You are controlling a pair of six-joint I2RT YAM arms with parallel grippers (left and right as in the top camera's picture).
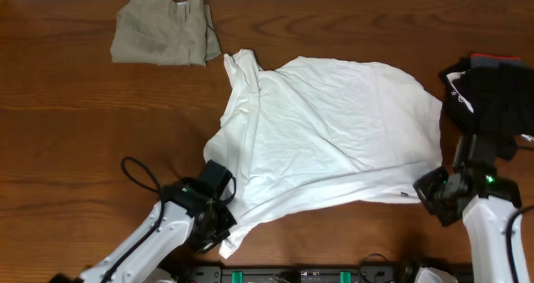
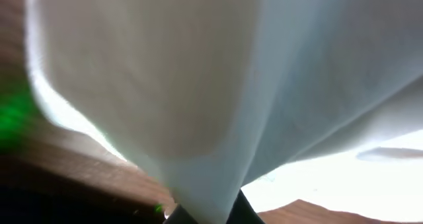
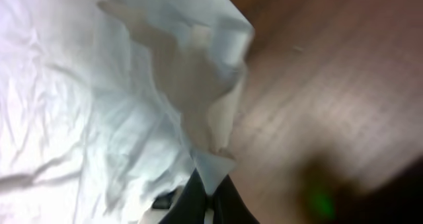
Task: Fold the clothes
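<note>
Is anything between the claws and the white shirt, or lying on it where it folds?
Nothing visible does. The left claw and right claw each pinch a near hem corner of the white shirt. Its top is bare; the khaki trousers lie apart at the far left, the black bundle beside its right edge.

Table [image 1: 67, 133] passable along the left edge and the far edge right of the trousers [image 1: 163, 39]. Obstructions: T-shirt [image 1: 334, 133] covering centre to near edge; black bundle [image 1: 492, 91] at right edge.

Matt, creased white cloth is seen in the T-shirt [image 1: 334, 133]; smooth, faintly glossy wood grain is shown by the desk [image 1: 67, 149]; the trousers [image 1: 163, 37], matt khaki cloth.
</note>
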